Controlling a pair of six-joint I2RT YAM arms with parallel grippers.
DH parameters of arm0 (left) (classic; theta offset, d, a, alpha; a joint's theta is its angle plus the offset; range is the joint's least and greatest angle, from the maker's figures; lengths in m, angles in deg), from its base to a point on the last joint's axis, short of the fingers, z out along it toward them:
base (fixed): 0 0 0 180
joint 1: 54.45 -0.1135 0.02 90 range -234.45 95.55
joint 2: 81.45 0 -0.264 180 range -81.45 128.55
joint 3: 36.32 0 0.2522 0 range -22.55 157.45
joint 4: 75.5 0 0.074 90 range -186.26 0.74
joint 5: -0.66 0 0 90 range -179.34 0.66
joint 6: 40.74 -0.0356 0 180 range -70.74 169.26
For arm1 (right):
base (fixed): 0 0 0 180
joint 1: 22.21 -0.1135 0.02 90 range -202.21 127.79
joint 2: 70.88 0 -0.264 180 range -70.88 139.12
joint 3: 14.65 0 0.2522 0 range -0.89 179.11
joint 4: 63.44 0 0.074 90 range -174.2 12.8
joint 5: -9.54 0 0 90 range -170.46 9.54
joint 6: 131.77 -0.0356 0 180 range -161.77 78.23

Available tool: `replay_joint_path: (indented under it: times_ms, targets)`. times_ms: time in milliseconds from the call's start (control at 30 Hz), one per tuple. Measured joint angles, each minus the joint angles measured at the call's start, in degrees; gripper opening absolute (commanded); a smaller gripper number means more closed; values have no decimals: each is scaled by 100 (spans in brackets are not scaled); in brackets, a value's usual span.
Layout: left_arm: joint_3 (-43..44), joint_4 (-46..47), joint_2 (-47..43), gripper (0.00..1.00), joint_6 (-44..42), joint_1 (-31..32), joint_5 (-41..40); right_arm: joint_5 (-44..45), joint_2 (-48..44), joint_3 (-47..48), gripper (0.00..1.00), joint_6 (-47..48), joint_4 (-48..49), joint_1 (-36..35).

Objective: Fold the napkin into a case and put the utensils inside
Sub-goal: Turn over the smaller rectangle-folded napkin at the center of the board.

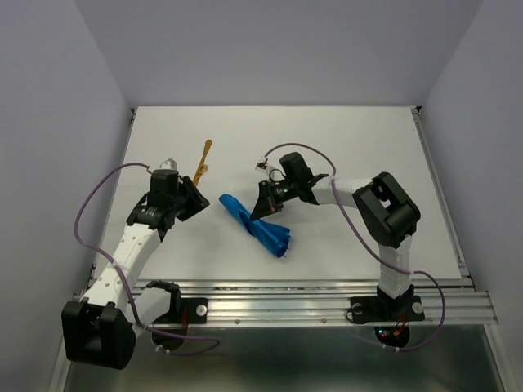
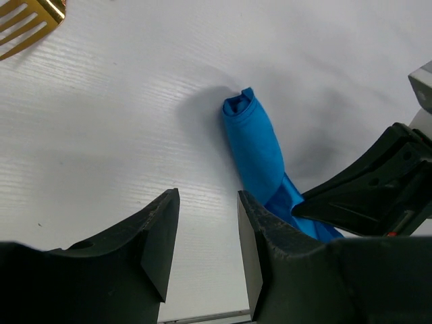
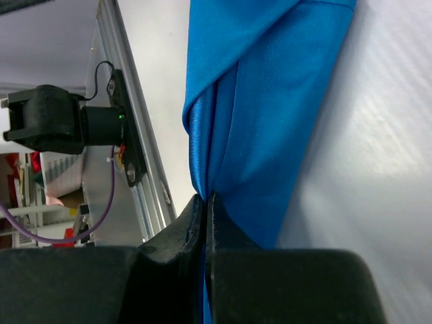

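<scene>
My right pincer [image 3: 204, 202] is clamped on a fold of the napkin [image 1: 255, 224], which lies rolled and bunched in the middle of the worktop [image 1: 351, 139]. My left pincer [image 2: 208, 202] hangs with its jaws apart near the rolled end. To do this well, I judge I should lift the pinched edge gently, catch the other end with the left and spread the cloth flat before folding. The utensils [image 1: 204, 165] lie nearby, clear of the cloth. I can read no brand or writing.
</scene>
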Motion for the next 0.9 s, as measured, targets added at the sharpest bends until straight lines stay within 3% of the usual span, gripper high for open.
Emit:
replay_joint_path:
  times_ms: [467,733,767,800,833,900]
  targets:
    - [345,-271,-140,50,-72,0,-240,-339,-50,50,1,-693,610,-1093]
    - [345,-339,-140,51,-72,0,-269,-459,455,219,1,-935,990,-1034]
    - [345,-339,-140,51,-72,0,-269,-472,514,229,4,-933,986,-1001]
    - [345,-339,-140,51,-72,0,-267,-505,584,234,35,-916,975,-922]
    - [345,-339,-140,51,-74,0,-260,-516,656,234,56,-916,949,-778]
    - [345,-339,-136,51,-79,0,-256,-481,699,232,61,-826,855,-358]
